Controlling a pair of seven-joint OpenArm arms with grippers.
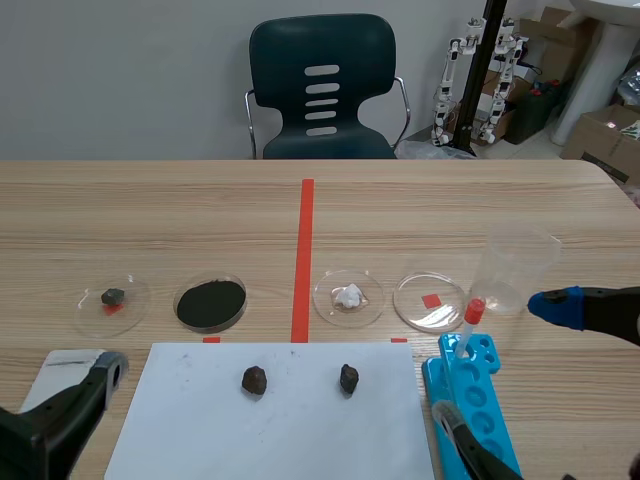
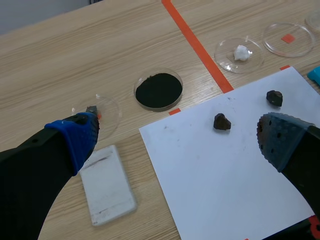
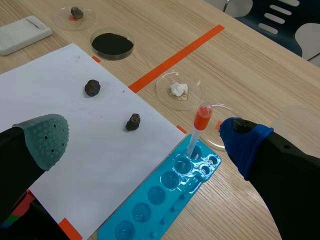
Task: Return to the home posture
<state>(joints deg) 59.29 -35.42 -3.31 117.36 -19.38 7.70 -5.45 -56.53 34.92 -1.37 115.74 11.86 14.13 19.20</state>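
My left gripper hangs open above the near left part of the table, by the edge of a white paper sheet, with nothing between its fingers. One of its fingers shows in the scene view at the low left. My right gripper is open too and holds nothing. It hovers over the near right, above a blue well tray that has a red-capped tube standing in it. In the scene view the right gripper straddles that tray.
Two dark rocks lie on the paper. Behind it stand dishes: small rock, black powder, white lump, red square. A clear beaker is right, a white slab left, a chair beyond.
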